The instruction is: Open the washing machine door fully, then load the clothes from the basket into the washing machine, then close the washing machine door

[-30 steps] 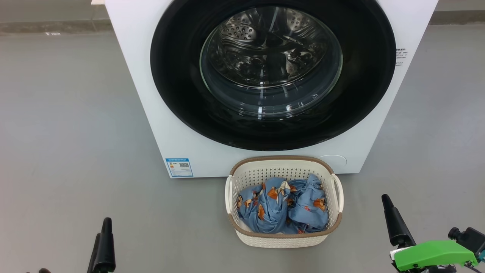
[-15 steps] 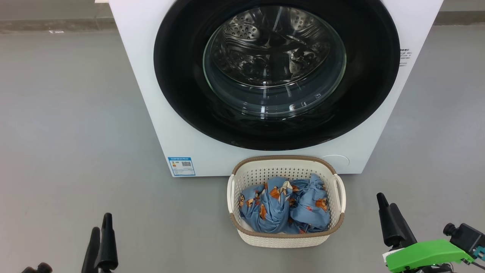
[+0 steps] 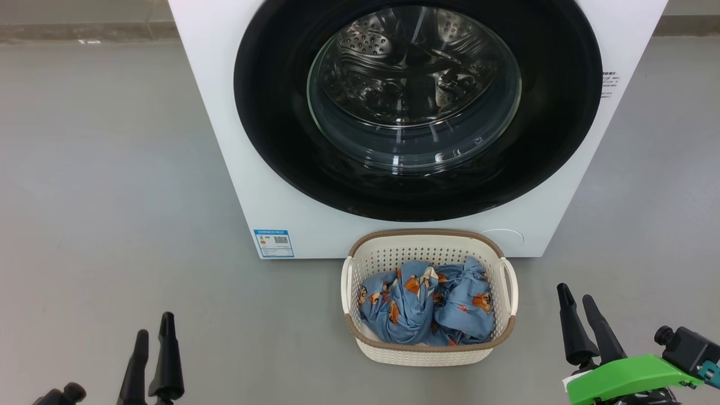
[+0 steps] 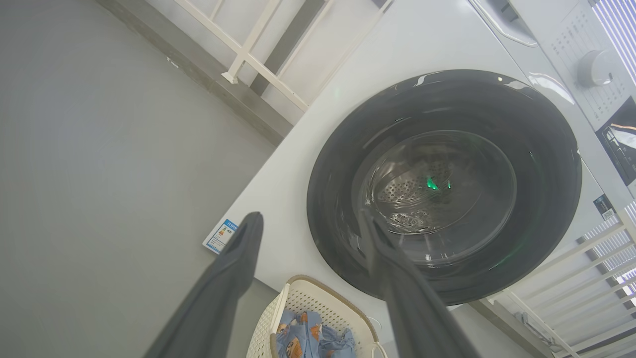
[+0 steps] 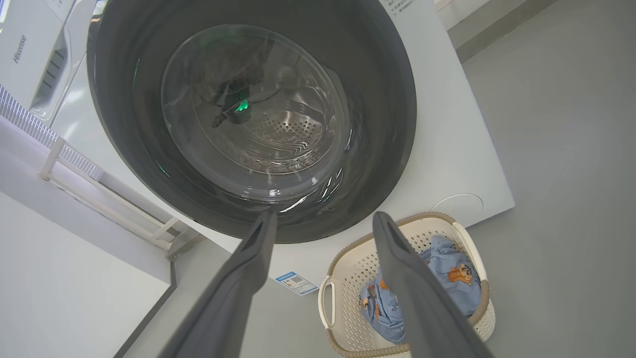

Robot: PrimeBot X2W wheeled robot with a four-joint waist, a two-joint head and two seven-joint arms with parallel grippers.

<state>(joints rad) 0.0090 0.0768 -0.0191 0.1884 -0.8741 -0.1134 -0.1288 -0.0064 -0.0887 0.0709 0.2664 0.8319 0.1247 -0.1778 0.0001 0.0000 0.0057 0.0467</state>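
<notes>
Looking down at a wide grey floor [image 3: 101, 185], lying bare on both sides of the big white washing machine [image 3: 315, 228] and giving lots of room for moving. Noticing white rails [image 4: 258, 64] standing past the machine in the left wrist view. Seeing the round black washing machine door [image 3: 270, 124] sitting shut, flat against the front, reaching nearly to both side edges, with shiny drum holes showing through its glass window [image 3: 413, 90]. Finding the basket [image 3: 427, 357] resting on the floor just in front of the machine's bottom edge, under the door, with the clothes [image 3: 427, 304] bunched up inside, sitting below the brown rim [image 3: 427, 232]. Holding the left hand [image 3: 153, 327] low at the near left, well apart from the basket, with fingers [image 4: 238, 258] spread wide and gripping nothing. Holding the right hand [image 3: 575, 293] low at the near right, near the basket's right handle [image 3: 509, 281] but not touching, also spread wide and gripping nothing. Pointing both hands up toward the door. Spotting a small blue label [image 3: 274, 243] with a square code at the machine's bottom left corner, its letters being too tiny for reading. Spotting tiny dark writing [image 3: 608, 84] near the right edge, also too small. Reading the word Hisense [image 5: 20, 48] on a white panel [image 5: 35, 74] past the door's edge in the right wrist view.
</notes>
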